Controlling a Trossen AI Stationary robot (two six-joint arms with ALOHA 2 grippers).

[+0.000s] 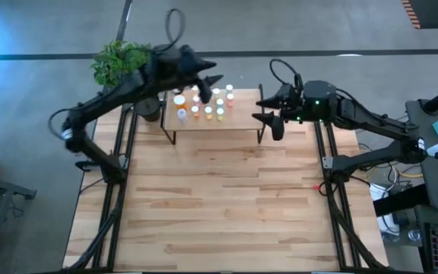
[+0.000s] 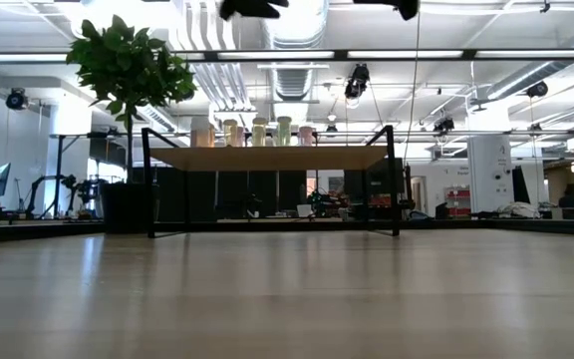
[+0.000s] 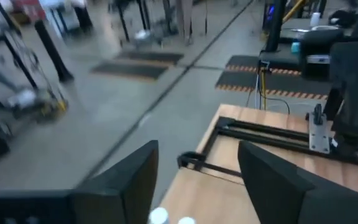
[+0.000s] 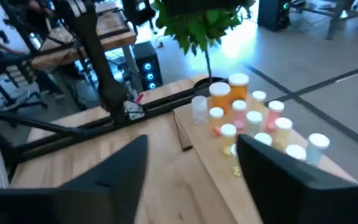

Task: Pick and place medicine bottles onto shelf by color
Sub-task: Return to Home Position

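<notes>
The shelf (image 1: 204,120) stands at the table's far middle, a light board on black wire legs (image 2: 267,158). Several medicine bottles (image 1: 204,103) with white caps stand upright on it, with orange, yellow, pinkish and white bodies (image 4: 253,118). My left gripper (image 1: 210,81) hangs open high above the shelf's far part, nothing between its fingers (image 3: 197,155); two white caps (image 3: 158,215) show just below it. My right gripper (image 1: 263,113) hangs open in the air off the shelf's right end, pointing toward the bottles, its fingers (image 4: 191,146) empty.
A potted green plant (image 1: 120,61) stands at the table's far left corner, close to the shelf's left end (image 2: 133,70). The near part of the wooden table (image 1: 219,205) is bare board. Black arm frames run along both sides.
</notes>
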